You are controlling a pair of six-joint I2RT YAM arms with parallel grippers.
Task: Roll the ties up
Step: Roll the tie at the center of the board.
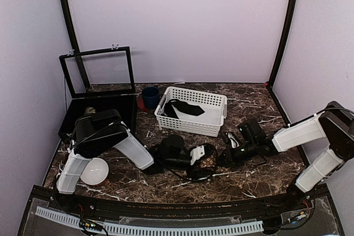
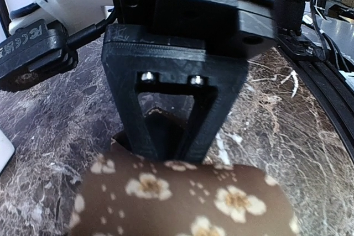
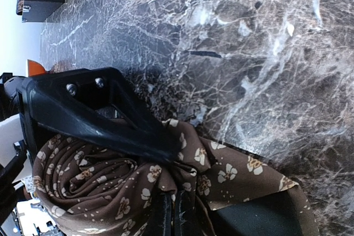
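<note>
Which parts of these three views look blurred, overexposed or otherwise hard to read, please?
Top external view: evenly lit and sharp, only soft shadows on the table. Left wrist view: the tie, close to the lens, is out of focus. Right wrist view: the tie shows crisp folds; the left edge is blown out.

From here I see one tie (image 3: pixel 105 183) in the middle of the marble table (image 3: pixel 249 37). It is dark brown with small cream blossoms, one end wound into a loose, soft coil and the free end trailing flat beside it. A second dark tie (image 1: pixel 185 109) lies bunched in the white basket (image 1: pixel 193 126), its pattern too small to read.
</note>
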